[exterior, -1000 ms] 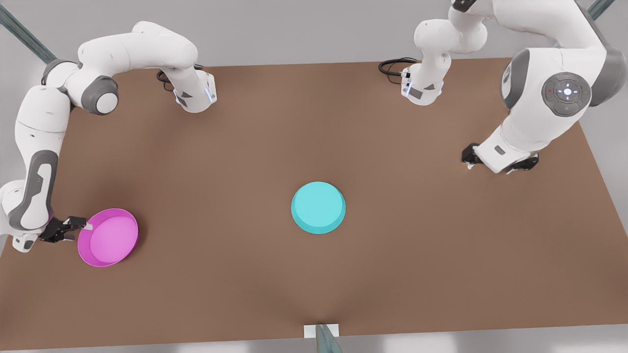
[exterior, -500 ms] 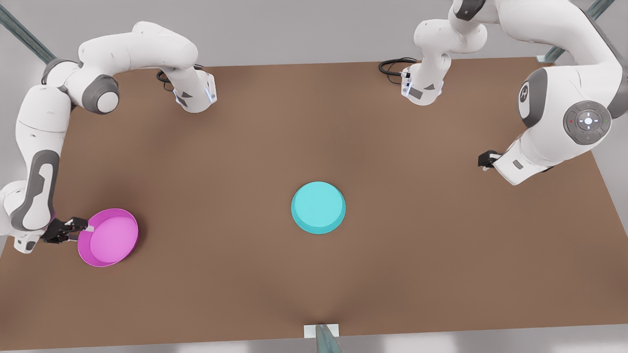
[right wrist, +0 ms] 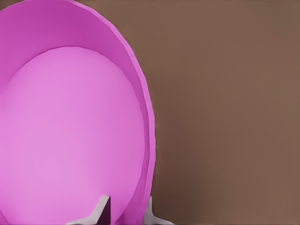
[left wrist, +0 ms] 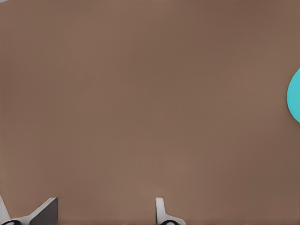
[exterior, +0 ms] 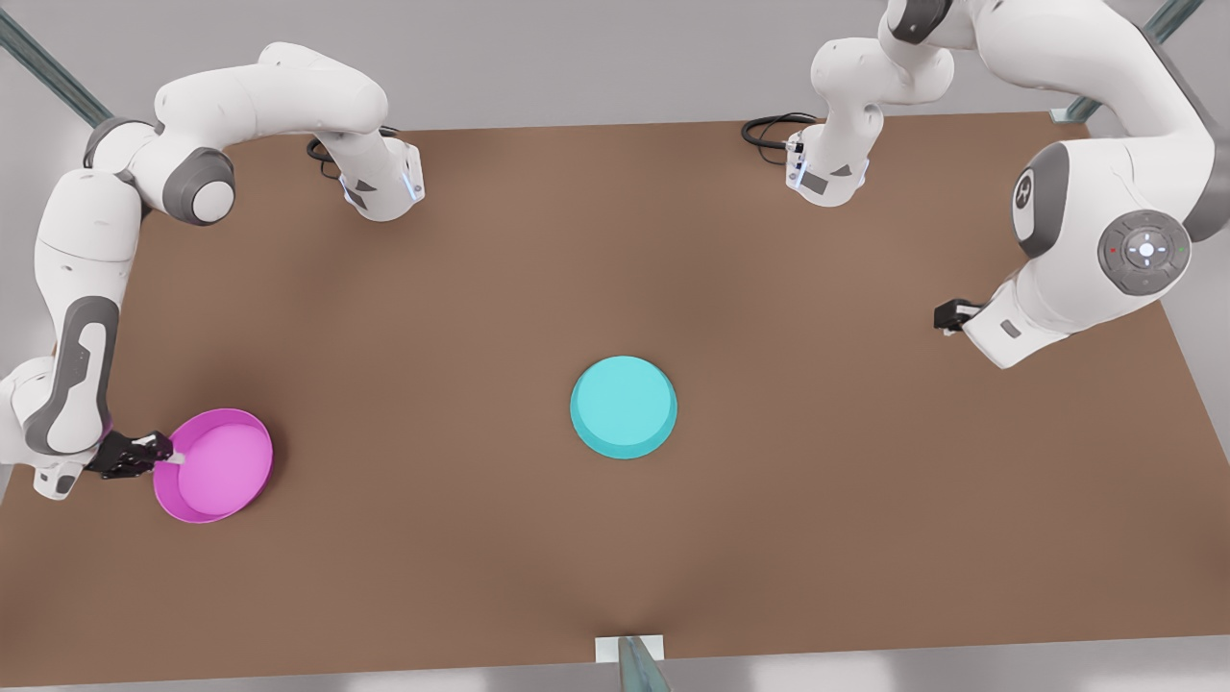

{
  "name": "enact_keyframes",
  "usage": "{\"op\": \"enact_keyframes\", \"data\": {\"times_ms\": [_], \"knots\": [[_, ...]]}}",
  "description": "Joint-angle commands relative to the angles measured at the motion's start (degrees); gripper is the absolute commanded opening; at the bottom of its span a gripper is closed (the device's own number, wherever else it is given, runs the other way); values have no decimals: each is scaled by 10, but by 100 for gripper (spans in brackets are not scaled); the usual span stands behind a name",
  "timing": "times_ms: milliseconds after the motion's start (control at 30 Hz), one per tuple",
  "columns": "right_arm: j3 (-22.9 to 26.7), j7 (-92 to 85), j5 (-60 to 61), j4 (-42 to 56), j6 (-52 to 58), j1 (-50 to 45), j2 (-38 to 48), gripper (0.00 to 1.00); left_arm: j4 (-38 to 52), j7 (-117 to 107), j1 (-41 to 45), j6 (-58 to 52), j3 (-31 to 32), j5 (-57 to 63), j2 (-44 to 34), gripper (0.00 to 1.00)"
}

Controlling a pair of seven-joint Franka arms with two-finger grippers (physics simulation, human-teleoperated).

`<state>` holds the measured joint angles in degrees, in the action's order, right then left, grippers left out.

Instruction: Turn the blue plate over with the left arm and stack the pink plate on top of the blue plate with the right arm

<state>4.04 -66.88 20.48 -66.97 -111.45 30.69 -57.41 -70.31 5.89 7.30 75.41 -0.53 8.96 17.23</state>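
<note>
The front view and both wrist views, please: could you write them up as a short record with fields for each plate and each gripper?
blue plate: mid-table, base up, untouched
pink plate: rim up, at the front view's left edge of the table
right gripper: fingers straddle the pink plate's rim, one inside, one outside
left gripper: open above bare table, apart from the blue plate; that arm waits
stacking: not yet done

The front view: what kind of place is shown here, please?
Most likely a simulated robot test bench, not a home or kitchen. A bare brown table stands before plain grey walls, two white arms are mounted at its far edge, and on it lie a pink plate and a blue plate.
</note>
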Motion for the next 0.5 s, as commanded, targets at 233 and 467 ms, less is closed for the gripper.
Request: {"op": "enact_keyframes", "data": {"times_ms": [233, 467], "knots": [[0, -11, -3, -1, 4, 0, 1, 21, 0, -1, 0, 1, 0, -2, 3, 100], [-1, 18, 2, -46, 8, -24, 45, 21, 1, 0, -1, 0, 0, -15, 5, 100]]}}
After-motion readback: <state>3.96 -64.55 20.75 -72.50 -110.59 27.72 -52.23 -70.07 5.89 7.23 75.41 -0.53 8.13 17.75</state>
